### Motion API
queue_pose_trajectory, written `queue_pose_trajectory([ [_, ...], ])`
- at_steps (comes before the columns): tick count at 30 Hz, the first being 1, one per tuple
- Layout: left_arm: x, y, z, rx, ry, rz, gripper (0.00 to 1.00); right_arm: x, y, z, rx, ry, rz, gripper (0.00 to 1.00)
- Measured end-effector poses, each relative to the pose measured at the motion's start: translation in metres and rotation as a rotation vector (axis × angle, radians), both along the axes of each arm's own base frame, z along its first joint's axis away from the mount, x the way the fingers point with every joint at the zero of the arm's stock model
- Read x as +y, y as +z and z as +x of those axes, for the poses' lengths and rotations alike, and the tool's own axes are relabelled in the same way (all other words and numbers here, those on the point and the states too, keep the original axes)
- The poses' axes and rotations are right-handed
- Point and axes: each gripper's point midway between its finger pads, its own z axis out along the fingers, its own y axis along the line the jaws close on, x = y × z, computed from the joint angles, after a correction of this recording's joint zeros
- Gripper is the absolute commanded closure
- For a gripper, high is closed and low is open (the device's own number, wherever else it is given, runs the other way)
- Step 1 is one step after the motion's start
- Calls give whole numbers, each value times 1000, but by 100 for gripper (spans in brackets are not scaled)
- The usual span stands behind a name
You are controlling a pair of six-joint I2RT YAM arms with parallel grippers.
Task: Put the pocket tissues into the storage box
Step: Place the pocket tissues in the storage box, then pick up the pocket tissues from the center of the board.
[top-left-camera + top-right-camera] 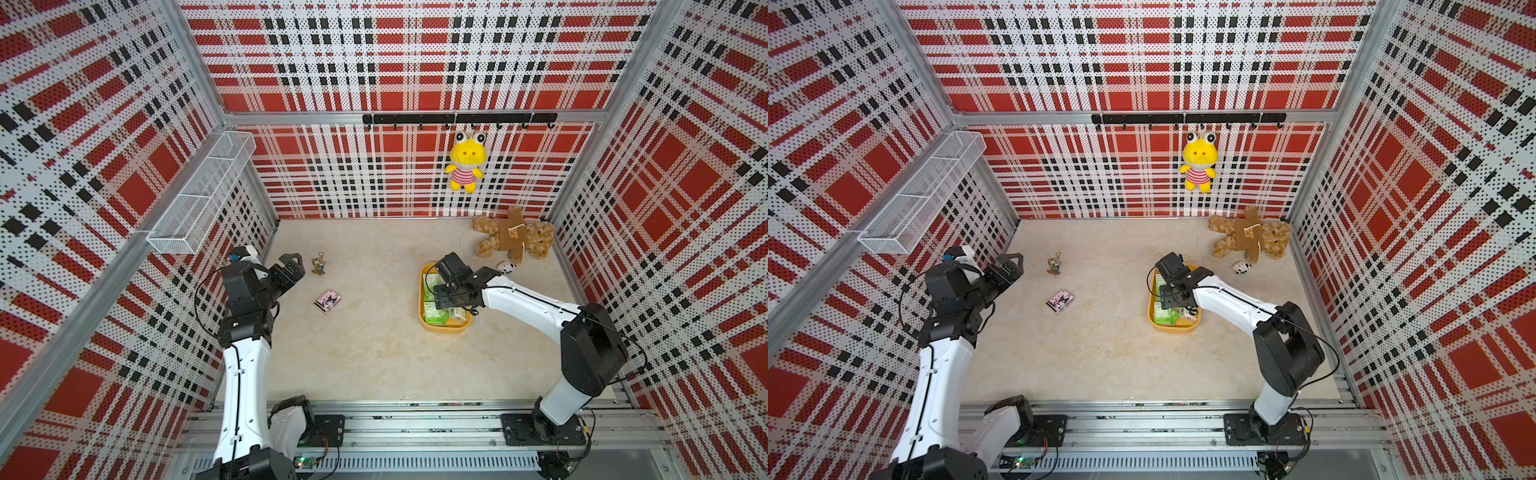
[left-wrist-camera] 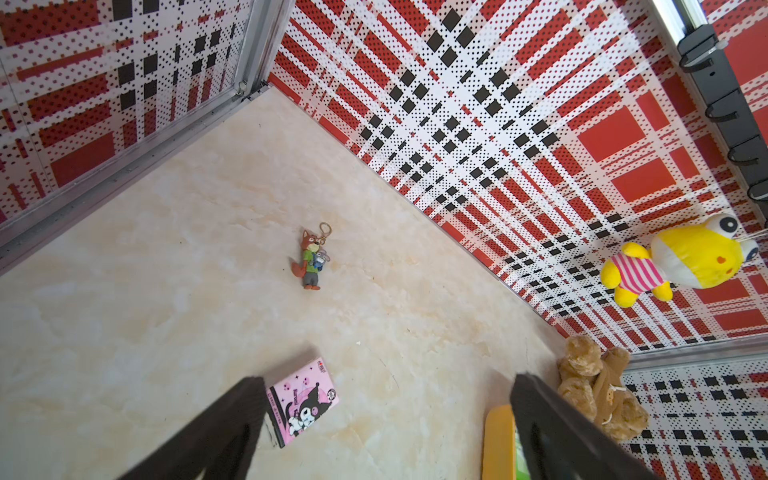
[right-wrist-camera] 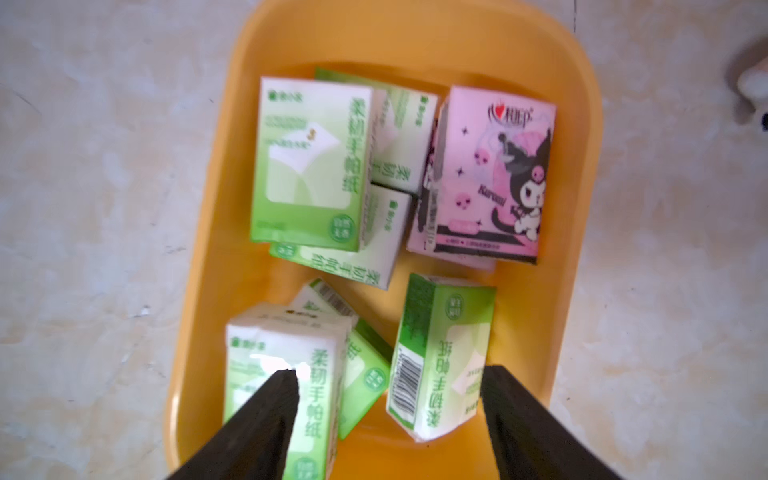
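The yellow-orange storage box (image 1: 444,328) (image 1: 1173,327) (image 3: 199,249) sits right of centre and holds several green-and-white pocket tissues (image 3: 309,162) plus a pink one (image 3: 490,174). My right gripper (image 3: 392,372) (image 1: 440,297) hangs open over the box's near end. A green pack (image 3: 440,357) lies in the box below its spread fingers, not gripped. One pink pocket tissue pack (image 1: 328,301) (image 1: 1060,301) (image 2: 303,401) lies on the table left of centre. My left gripper (image 2: 388,378) (image 1: 291,259) is open and empty, raised to the left of that pack.
A keychain charm (image 1: 318,264) lies behind the pink pack. A teddy bear (image 1: 515,235) and a small white toy (image 1: 507,266) are beyond the box. A yellow frog plush (image 1: 465,162) hangs on the back wall, and a wire mesh basket (image 1: 203,195) on the left wall.
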Motion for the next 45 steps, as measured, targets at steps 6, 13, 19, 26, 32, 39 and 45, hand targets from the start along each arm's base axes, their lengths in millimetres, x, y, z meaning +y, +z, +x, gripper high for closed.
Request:
queue_pose_trajectory([
  [6,0,0,0,0,0,0,1,38,39,-3,-63,82,103,23],
  [13,3,1,0,0,13,-11,1,154,48,-16,-81,293,185,16],
  [19,13,16,0,-26,55,-8,1,234,15,-21,-39,378,239,11],
  [26,30,35,-3,-44,121,-5,1,295,-5,-9,-61,446,267,7],
  [32,30,41,-3,-51,123,-7,1,342,-12,6,-115,496,312,0],
  [39,27,38,-3,-47,108,-28,1,358,-36,11,-144,543,291,0],
  [45,23,26,-5,-27,97,-42,1,360,-50,14,-187,600,220,0],
])
